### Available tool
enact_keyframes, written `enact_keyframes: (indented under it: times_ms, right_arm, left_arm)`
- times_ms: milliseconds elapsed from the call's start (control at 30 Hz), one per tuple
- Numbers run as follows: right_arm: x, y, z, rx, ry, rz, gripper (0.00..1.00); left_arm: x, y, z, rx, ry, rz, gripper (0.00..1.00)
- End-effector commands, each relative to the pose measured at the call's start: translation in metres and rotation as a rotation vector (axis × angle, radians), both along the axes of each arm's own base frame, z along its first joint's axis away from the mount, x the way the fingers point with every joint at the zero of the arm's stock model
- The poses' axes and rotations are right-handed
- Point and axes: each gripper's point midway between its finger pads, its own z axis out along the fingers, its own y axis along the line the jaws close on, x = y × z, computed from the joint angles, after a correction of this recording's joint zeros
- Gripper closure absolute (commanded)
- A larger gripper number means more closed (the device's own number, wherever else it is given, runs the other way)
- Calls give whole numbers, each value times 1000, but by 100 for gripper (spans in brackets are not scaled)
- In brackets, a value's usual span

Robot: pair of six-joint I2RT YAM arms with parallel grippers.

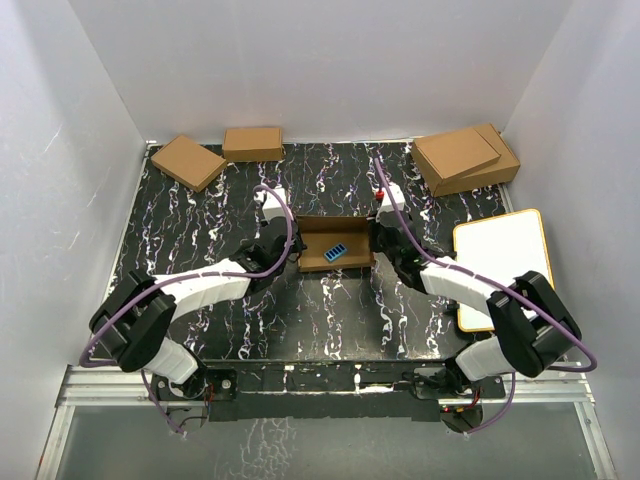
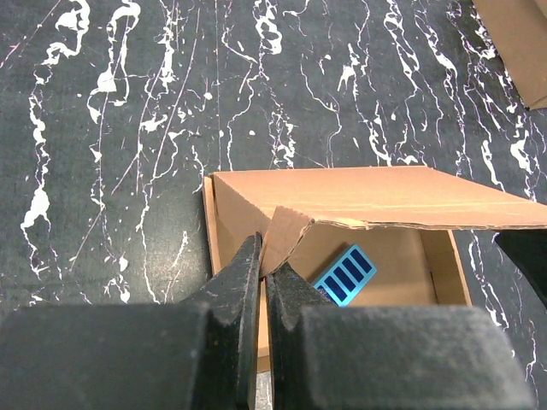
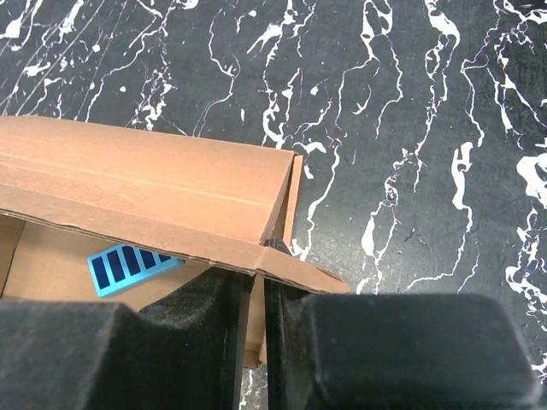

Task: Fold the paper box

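Note:
The paper box (image 1: 335, 228) stands in the middle of the table as an open brown tray, its lid panel (image 2: 367, 195) raised over the back. Inside it lies a blue striped card (image 2: 344, 273), which also shows in the right wrist view (image 3: 128, 265). My left gripper (image 1: 292, 252) sits at the box's left end, its jaws (image 2: 267, 256) shut on a curled corner flap. My right gripper (image 1: 376, 240) sits at the right end. Its jaws (image 3: 261, 260) stand astride the right side wall with only the cardboard between them, and the lid's edge (image 3: 145, 184) covers their tips.
Two small brown boxes (image 1: 188, 161) (image 1: 252, 143) lie at the back left. Two larger stacked brown boxes (image 1: 465, 158) sit at the back right. A white board with an orange rim (image 1: 500, 265) lies at the right, beside my right arm.

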Motion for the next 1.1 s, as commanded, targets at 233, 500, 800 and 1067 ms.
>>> enact_keyframes:
  times_ms: [233, 500, 800, 1067]
  right_arm:
    - [-17, 11, 4, -42, -7, 130, 81]
    - [-17, 3, -2, -92, 1, 120, 80]
    - [-24, -1, -5, -162, 12, 164, 76]
    - [-24, -7, 12, -185, -35, 169, 69]
  left_arm:
    - [-19, -11, 0, -42, 0, -45, 100]
    - [-23, -10, -10, -36, -7, -7, 100]
    - [-25, -3, -18, -6, -21, 9, 100]
    - [-25, -3, -25, 17, -18, 20, 100]
